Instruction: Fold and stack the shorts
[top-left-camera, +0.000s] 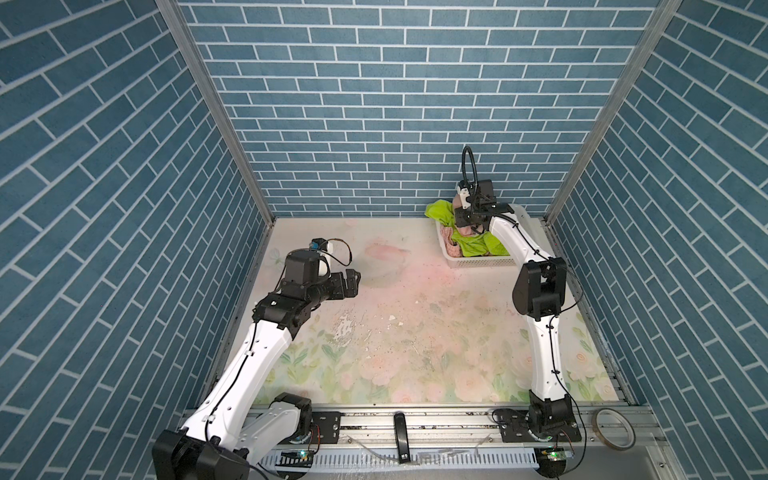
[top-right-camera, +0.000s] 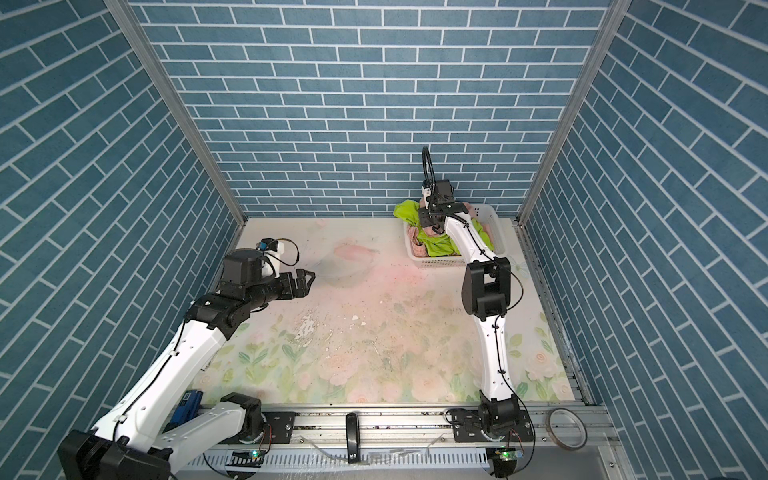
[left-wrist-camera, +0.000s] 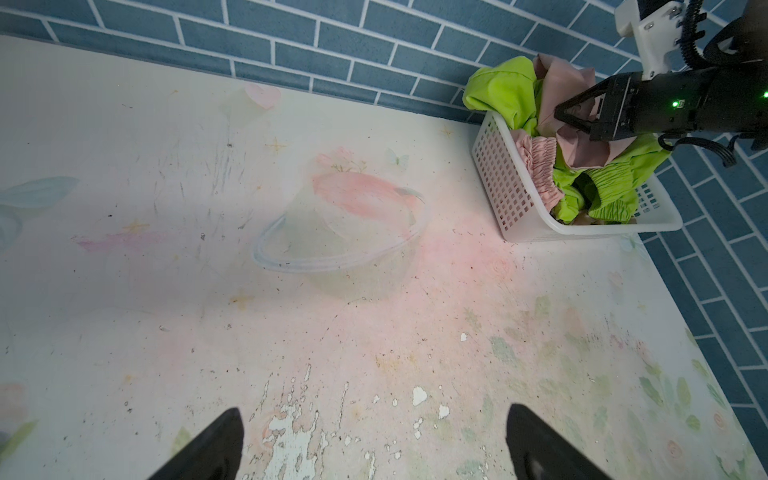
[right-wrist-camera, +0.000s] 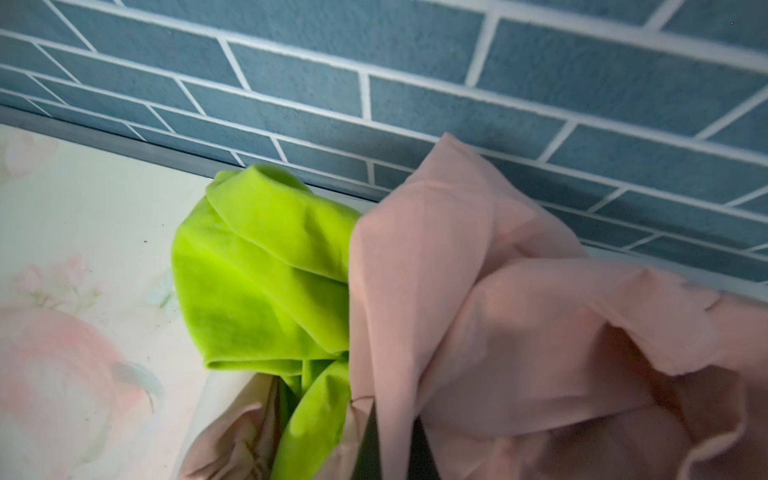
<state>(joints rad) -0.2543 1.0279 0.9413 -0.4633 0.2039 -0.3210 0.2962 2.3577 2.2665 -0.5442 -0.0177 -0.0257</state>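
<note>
In both top views the basket (top-left-camera: 478, 262) sits at one o'clock on the table (top-left-camera: 415, 332), with the green shorts (top-left-camera: 439, 211) and pink shorts (top-left-camera: 449, 240) heaped inside it. The left pincer (top-left-camera: 351, 283) hangs released at nine o'clock.

Left wrist view: the right pincer (left-wrist-camera: 562, 114) is clenched on the pink shorts above the basket.

Right wrist view: pink cloth is nipped between its fingers (right-wrist-camera: 371, 453), and the green shorts touch it.

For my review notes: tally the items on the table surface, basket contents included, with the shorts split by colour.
Lime green shorts: 1
Pink shorts: 1
White basket: 1
Total: 3, counting only what shows; anything buried deeper in the basket cannot be seen.
</note>
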